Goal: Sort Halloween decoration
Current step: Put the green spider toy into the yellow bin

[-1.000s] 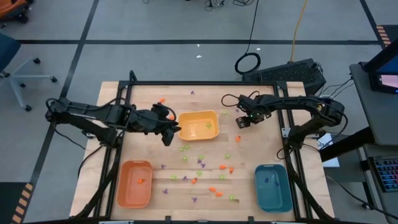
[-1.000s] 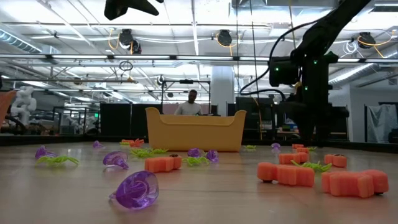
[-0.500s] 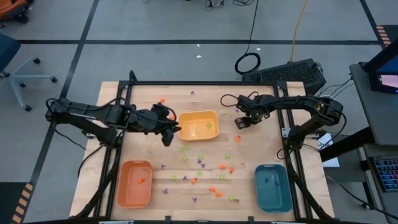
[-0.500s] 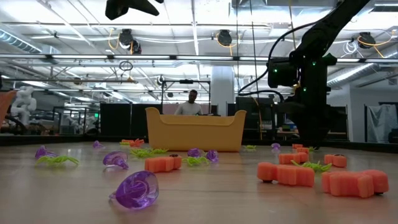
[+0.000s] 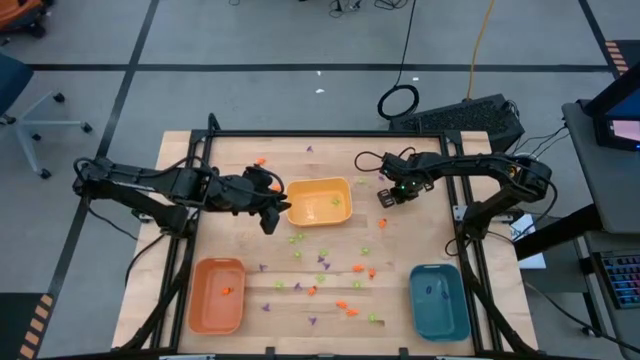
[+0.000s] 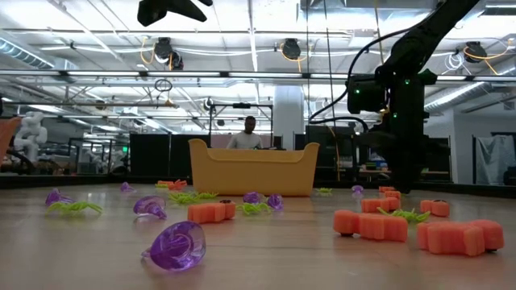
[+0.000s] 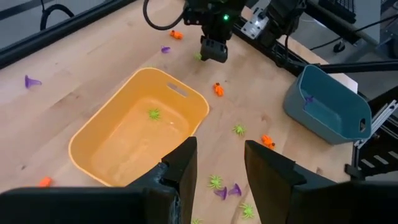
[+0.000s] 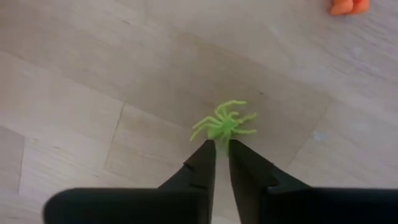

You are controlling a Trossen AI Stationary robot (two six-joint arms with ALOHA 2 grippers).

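Small orange, light green and purple pieces (image 5: pixel 322 262) lie scattered on the wooden table. My right gripper (image 5: pixel 387 197) stands to the right of the yellow tray (image 5: pixel 320 201), low at the table. Its fingers are nearly together on a light green spider (image 8: pixel 222 126). My left gripper (image 5: pixel 268 212) is open and empty, held high over the table by the yellow tray's left end. In the left wrist view (image 7: pixel 221 165) the gap between its fingers is to the right of that tray, where one green spider (image 7: pixel 153 114) lies. My right gripper pinches the green spider's edge nearest the gripper (image 8: pixel 221 138) between its two fingertips, with only a narrow gap left between them. The fingers point down from above. The spider lies flat on the table, its legs spread beyond the tips.
An orange tray (image 5: pixel 217 295) with an orange piece stands at the near left. A teal tray (image 5: pixel 438 301) with a purple piece stands at the near right. Orange pieces (image 5: pixel 381 222) lie near the right gripper. A black frame rims the table.
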